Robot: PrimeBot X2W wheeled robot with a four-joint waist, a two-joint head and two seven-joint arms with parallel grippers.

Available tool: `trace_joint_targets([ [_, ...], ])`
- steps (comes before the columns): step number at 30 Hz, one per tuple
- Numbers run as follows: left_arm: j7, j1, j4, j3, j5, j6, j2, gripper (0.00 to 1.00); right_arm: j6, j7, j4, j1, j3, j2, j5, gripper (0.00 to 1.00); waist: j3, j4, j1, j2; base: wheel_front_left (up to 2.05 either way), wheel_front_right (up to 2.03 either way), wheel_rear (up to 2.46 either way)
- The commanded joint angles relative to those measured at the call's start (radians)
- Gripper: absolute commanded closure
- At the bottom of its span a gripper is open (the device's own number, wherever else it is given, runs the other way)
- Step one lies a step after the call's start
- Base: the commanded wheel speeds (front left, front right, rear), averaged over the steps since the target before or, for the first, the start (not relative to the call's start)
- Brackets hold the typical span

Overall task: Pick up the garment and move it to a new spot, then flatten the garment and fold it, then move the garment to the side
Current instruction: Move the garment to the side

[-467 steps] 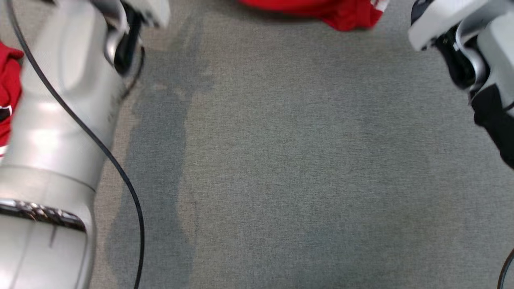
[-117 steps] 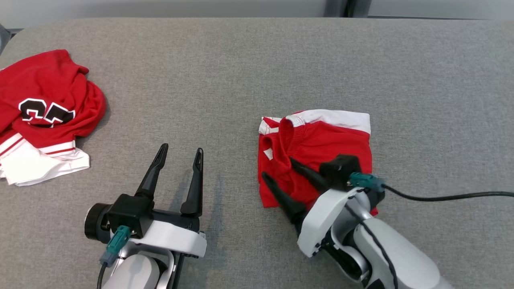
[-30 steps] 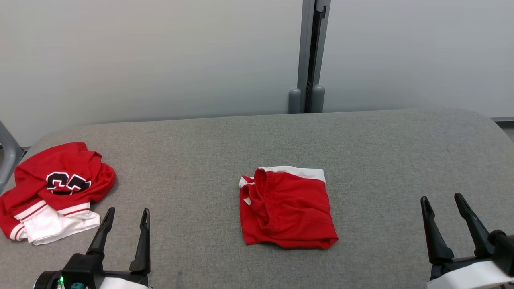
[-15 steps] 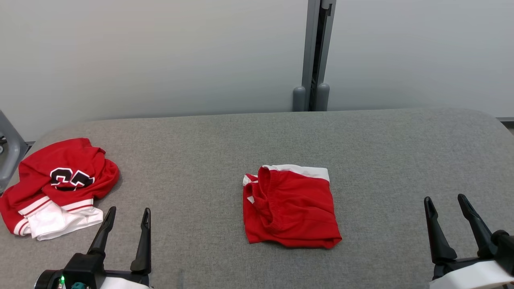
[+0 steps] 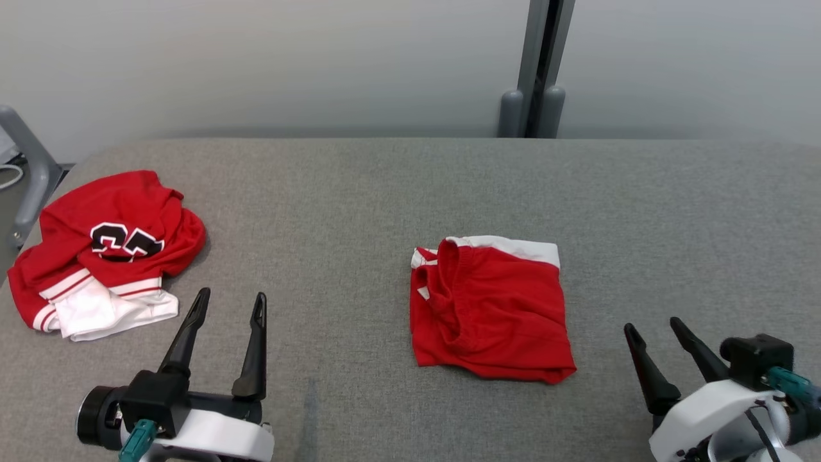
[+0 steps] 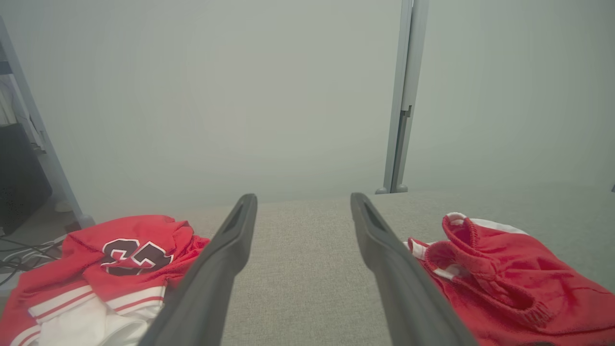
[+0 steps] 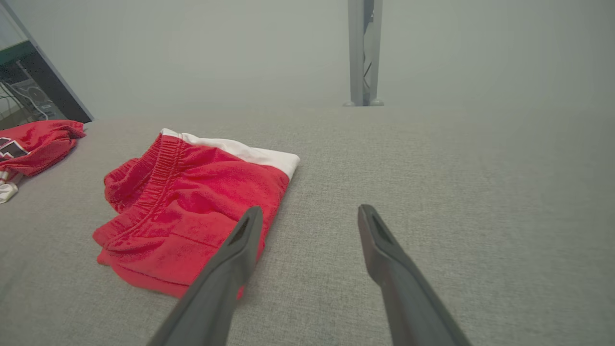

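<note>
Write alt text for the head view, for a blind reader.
Folded red shorts lie in the middle of a grey table. A crumpled red jersey sits at far left. The left claw and right claw, both open, hold nothing at the bottom corners.

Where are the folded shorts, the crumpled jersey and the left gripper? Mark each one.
folded shorts [image 5: 492, 314]: head view, middle of the red cloth.
crumpled jersey [image 5: 122, 242]: head view, on its black number print.
left gripper [image 5: 231, 295]: head view, midway between its two fingertips.
</note>
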Motion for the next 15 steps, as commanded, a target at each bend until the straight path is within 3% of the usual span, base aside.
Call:
trace_joint_targets([
  [1,-0.004,-0.02,-0.005,0.0,0.01,-0.006,-0.001,0.0,0.0,0.003,0.019,-0.024,0.014,-0.01,0.015,0.0,0.055,0.032,0.0,0.0,0.0,0.0,0.0],
  [8,-0.004,-0.091,-0.017,-0.003,0.036,-0.025,-0.034,0.0,0.0,0.029,0.17,-0.183,0.157,-0.058,0.095,0.0,0.163,0.076,0.0,0.0,0.0,0.0,0.0],
  [15,-0.004,-0.134,-0.004,0.003,0.061,-0.044,-0.063,0.0,0.0,0.063,0.306,-0.319,0.283,-0.06,0.175,0.0,0.212,0.09,0.0,0.0,0.0,0.0,0.0],
])
